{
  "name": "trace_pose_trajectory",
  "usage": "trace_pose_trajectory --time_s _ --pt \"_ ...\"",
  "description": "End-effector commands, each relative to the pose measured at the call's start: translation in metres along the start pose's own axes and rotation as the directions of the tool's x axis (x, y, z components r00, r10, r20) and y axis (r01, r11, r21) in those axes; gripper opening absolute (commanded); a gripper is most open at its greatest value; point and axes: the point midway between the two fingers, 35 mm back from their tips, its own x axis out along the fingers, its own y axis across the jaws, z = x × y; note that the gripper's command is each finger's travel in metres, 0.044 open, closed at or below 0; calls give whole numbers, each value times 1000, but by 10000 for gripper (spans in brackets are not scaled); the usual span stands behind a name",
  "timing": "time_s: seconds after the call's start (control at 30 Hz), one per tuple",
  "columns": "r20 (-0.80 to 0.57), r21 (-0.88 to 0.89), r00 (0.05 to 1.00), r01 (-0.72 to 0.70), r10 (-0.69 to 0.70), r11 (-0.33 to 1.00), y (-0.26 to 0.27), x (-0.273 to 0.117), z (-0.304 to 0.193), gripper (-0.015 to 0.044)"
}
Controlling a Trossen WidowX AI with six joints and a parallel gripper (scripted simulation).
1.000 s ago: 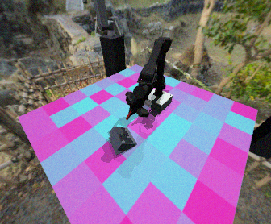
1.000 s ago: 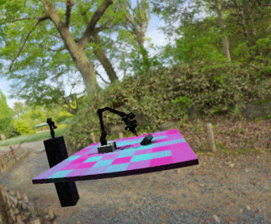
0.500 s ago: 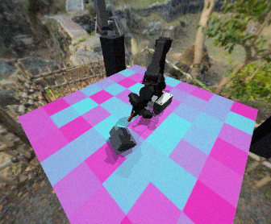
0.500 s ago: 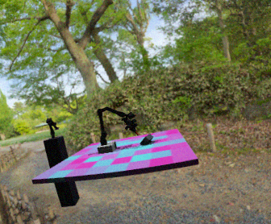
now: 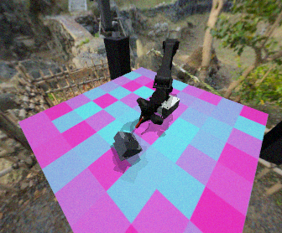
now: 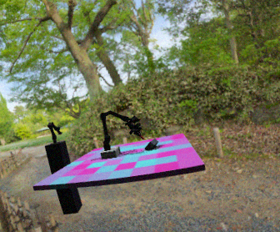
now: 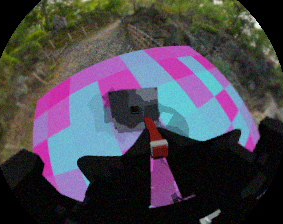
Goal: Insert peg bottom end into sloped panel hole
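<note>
Looked outdoors for sure, like a park or wooded garden. Had big leafy trees with sky peeking through, plus a bushy green bank. Also showed gravelly ground, stubby wooden posts, rocks and a rustic bamboo-looking fence. Definitely didn't come across as a lab or somebody's kitchen, lol.
</note>
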Motion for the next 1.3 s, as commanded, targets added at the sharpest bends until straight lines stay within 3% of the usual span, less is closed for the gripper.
trace_pose_trajectory --time_s 0.0,1.27 --pt "20 9 1000 -9 9 1000 6 -3 -1 0" --pt "58 19 998 -33 32 999 21 46 0 0"
